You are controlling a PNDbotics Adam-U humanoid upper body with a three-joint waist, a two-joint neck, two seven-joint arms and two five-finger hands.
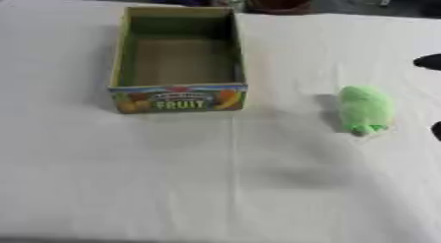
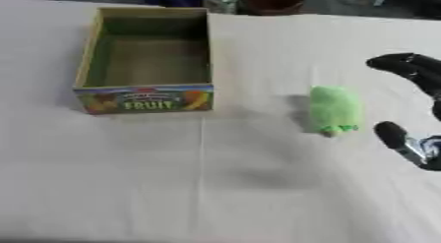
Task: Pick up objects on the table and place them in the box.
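A green plush toy (image 2: pixel 333 110) lies on the white table, to the right of the cardboard box (image 2: pixel 144 98) marked FRUIT, which stands open and empty. My right hand (image 2: pixel 413 70) comes in from the right edge, just right of the toy and apart from it. Its fingers reach out above the toy's far side and its thumb (image 2: pixel 394 136) points toward the toy's near end, with nothing held. In the left eye view only dark tips of that hand (image 1: pixel 428 62) show at the right edge. My left hand is in no view.
The white cloth-covered table (image 1: pixel 215 188) stretches wide in front of the box and toy. Dark objects, one brown pot-like shape (image 2: pixel 274 1), stand along the far edge behind the box.
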